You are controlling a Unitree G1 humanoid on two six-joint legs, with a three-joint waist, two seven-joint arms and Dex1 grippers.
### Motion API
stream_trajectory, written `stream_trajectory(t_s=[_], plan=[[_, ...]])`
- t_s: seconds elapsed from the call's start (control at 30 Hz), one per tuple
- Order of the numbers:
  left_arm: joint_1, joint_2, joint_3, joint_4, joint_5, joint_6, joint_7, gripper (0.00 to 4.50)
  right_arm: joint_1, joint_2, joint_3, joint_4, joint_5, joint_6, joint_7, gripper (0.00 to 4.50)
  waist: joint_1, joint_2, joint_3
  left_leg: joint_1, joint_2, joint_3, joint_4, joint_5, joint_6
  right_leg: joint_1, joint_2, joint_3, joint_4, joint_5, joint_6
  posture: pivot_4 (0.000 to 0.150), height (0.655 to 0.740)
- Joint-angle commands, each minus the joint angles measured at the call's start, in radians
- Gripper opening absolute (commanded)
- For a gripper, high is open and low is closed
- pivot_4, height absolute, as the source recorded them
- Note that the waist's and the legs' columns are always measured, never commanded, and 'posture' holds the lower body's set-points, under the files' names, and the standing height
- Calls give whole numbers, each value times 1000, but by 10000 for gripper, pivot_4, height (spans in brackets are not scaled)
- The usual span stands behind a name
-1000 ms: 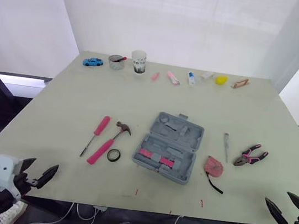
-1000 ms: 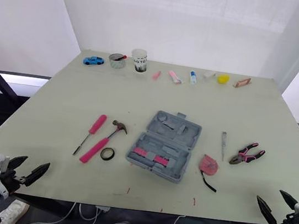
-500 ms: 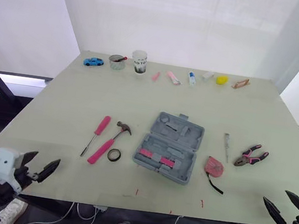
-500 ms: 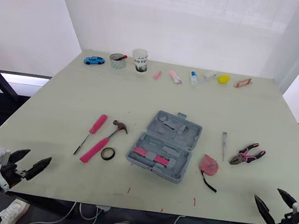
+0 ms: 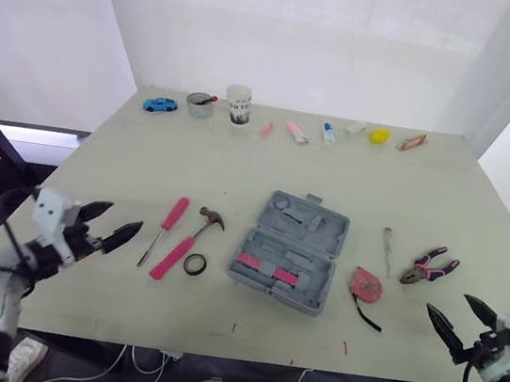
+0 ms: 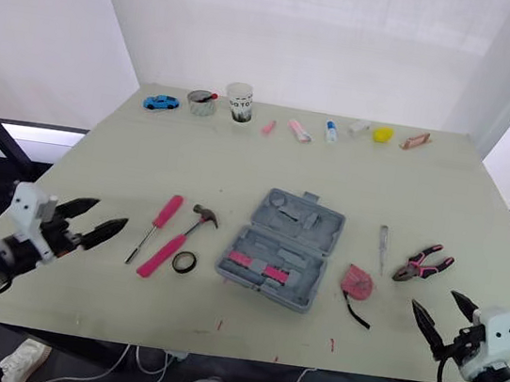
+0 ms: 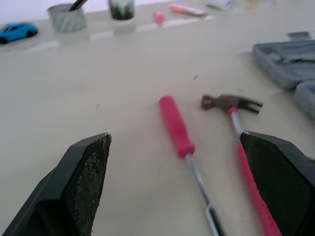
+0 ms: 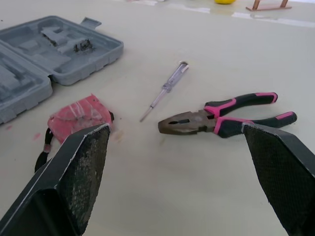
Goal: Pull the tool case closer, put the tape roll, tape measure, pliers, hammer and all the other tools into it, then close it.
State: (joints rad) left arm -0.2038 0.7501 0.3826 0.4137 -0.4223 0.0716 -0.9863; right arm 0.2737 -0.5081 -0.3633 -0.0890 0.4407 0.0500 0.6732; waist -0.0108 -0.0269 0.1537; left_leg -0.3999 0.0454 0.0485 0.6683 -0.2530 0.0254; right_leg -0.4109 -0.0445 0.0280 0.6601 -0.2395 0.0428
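Note:
The grey tool case (image 5: 290, 249) lies open mid-table. Left of it are a pink screwdriver (image 5: 164, 227), a pink-handled hammer (image 5: 186, 243) and a black tape roll (image 5: 193, 264). Right of it lie a red tape measure (image 5: 364, 285), a slim clear test screwdriver (image 5: 386, 248) and pink-and-black pliers (image 5: 430, 266). My left gripper (image 5: 113, 227) is open over the table, just left of the screwdriver (image 7: 178, 128). My right gripper (image 5: 453, 322) is open near the front right edge, short of the pliers (image 8: 226, 116) and tape measure (image 8: 78, 118). Both hold nothing.
Along the far edge stand a blue toy car (image 5: 159, 104), a tin with a pen (image 5: 198, 104), a white cup (image 5: 238, 105), pink items (image 5: 295, 131), a small bottle (image 5: 326, 133), a yellow object (image 5: 378, 135) and a wooden piece (image 5: 411, 142). Small red marks dot the front edge.
My left gripper rose from low over the front left corner of the table toward the screwdriver. My right gripper moved up and inward toward the pliers. The tools and case stayed put.

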Motion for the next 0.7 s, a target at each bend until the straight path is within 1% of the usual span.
stream_trajectory(t_s=[0.03, 0.13, 0.2, 0.37, 0.43, 0.53, 0.63, 0.67, 0.7], plan=[[-102, 36, -61, 11, 17, 25, -66, 44502, -48, -24, 25, -76, -28, 91, -62, 45000, 0, 0, 0, 0, -1, 0, 0, 0, 0, 0, 0, 0, 0, 0, 0, 1500, 7400], [-189, 46, -138, 57, 50, 40, -140, 44502, -91, -40, 67, -108, -73, 142, -91, 45000, -4, 0, 0, 0, -4, 0, 0, 0, 0, 0, 1, 0, 0, 0, 0, 1500, 7400], [-279, 44, -203, 147, 90, 29, -200, 44502, -142, -54, 104, -120, -93, 200, -106, 45000, -5, 0, 0, 0, -4, 0, 0, 0, 0, 0, 2, 0, 0, 0, 0, 1500, 7400], [-475, 0, -289, 377, 188, -87, -233, 44502, -272, -69, 181, -121, -96, 318, -96, 45000, -2, -1, 1, -2, -4, 0, 1, 0, 0, -1, 5, 0, 0, 2, 4, 1500, 7400], [-536, -18, -313, 457, 215, -109, -251, 44502, -325, -63, 202, -118, -81, 363, -91, 45000, -1, -1, 1, -3, -4, 0, 1, 0, 0, -1, 5, 0, 0, 2, 4, 1500, 7400], [-611, -46, -355, 564, 258, -105, -293, 44502, -424, -58, 251, -69, -110, 405, -93, 45000, -3, -1, 1, -4, -4, -1, 1, 0, 0, -2, 5, 0, 0, 2, 4, 1500, 7400], [-668, -80, -379, 665, 305, -183, -295, 45000, -504, -75, 324, -15, -157, 412, -58, 37469, -3, -1, 1, -6, -4, -1, 1, 0, 0, -3, 6, -1, -1, 2, 4, 1500, 7400], [-686, -89, -383, 694, 318, -208, -290, 39512, -525, -76, 344, 1, -166, 414, -45, 33052, -3, -1, 1, -7, -4, -1, 1, 0, 0, -3, 6, -1, -1, 2, 4, 1500, 7400], [-703, -97, -385, 720, 328, -227, -286, 36457, -544, -78, 361, 15, -176, 415, -36, 27353, -3, -1, 1, -8, -4, -2, 1, 0, 0, -5, 6, -1, -1, 2, 4, 1500, 7400]])
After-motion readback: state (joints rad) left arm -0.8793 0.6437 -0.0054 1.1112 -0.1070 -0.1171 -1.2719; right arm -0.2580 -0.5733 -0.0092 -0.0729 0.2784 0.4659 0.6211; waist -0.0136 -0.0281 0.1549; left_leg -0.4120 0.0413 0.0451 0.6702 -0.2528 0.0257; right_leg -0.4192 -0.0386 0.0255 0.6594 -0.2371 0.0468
